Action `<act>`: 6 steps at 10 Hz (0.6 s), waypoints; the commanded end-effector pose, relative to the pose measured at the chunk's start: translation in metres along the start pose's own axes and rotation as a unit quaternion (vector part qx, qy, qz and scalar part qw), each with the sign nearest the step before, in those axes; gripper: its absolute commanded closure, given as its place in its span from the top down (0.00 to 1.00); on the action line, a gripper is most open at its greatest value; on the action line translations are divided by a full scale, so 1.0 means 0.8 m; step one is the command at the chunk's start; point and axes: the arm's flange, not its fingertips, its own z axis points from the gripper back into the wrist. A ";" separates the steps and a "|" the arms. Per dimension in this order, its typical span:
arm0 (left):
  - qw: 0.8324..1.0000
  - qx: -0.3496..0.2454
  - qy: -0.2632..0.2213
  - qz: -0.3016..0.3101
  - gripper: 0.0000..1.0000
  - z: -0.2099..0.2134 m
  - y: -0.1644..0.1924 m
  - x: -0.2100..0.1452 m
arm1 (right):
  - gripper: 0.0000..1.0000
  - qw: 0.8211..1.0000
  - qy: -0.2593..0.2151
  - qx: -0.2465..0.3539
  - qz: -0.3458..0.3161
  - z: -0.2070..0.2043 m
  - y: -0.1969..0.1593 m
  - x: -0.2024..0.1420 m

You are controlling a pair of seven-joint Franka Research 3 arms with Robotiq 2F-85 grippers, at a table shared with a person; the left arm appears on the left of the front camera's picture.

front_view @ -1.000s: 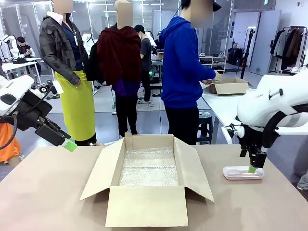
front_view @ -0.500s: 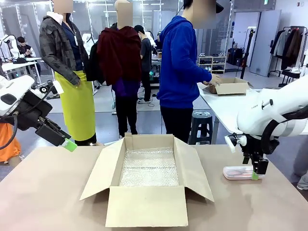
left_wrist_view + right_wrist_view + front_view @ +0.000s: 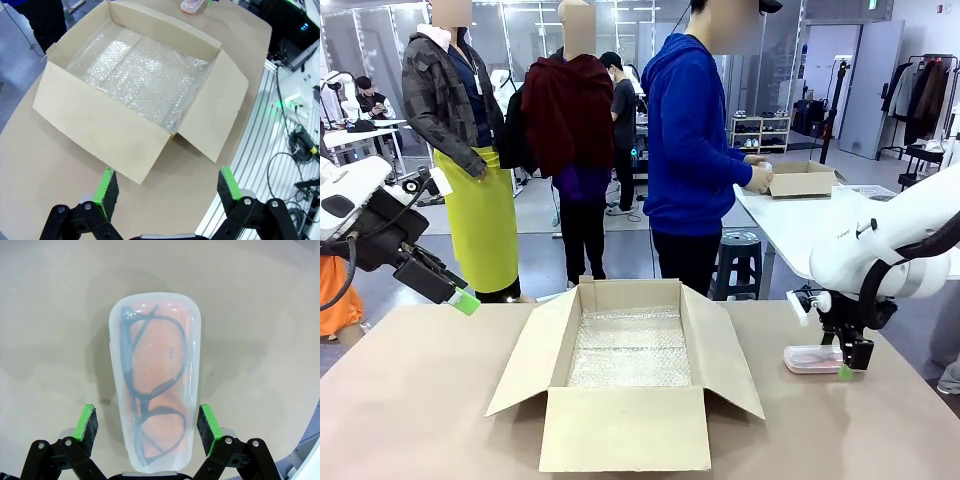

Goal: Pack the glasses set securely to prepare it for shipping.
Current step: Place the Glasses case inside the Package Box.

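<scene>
Pink glasses case (image 3: 814,358) lies flat on the table (image 3: 420,400), near the right edge and well apart from the open cardboard box (image 3: 620,430) at the centre. In the front view its long axis runs left to right, roughly parallel to the table's near edge. Through the translucent lid, the right wrist view shows dark-framed glasses (image 3: 152,390) folded on the pink lining.

Right gripper (image 3: 845,368) stands over the right end of the case, fingers pointing down. In the right wrist view the case (image 3: 155,380) runs lengthwise away from the gripper (image 3: 146,422), its near end between the two green pads (image 3: 86,423). The jaws are spread wide — one pad stands off each long side of the case, with bare table visible in both gaps. Nothing is gripped.

Left gripper (image 3: 460,297) hangs above the far left corner of the table, angled down toward the box. Its jaws are likewise spread wide and hold nothing; in the left wrist view the gripper (image 3: 167,186) looks down on the box (image 3: 100,135), whose flaps are folded outward and whose floor is lined with bubble wrap (image 3: 140,70). The case (image 3: 192,6) lies to the right of the box.

A person in a blue hoodie (image 3: 690,140) stands behind the far edge — turned toward another table.
</scene>
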 end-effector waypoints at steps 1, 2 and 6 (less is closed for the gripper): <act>1.000 -0.007 -0.003 -0.001 1.00 0.002 0.000 0.000 | 1.00 1.000 -0.017 -0.004 0.011 -0.006 -0.005 -0.003; 1.000 -0.007 -0.003 -0.001 1.00 0.002 0.000 0.000 | 0.92 1.000 -0.014 -0.003 0.012 -0.008 -0.004 -0.002; 1.000 -0.007 -0.003 -0.001 1.00 0.002 0.000 0.000 | 0.53 1.000 -0.016 -0.012 0.003 0.002 -0.002 0.000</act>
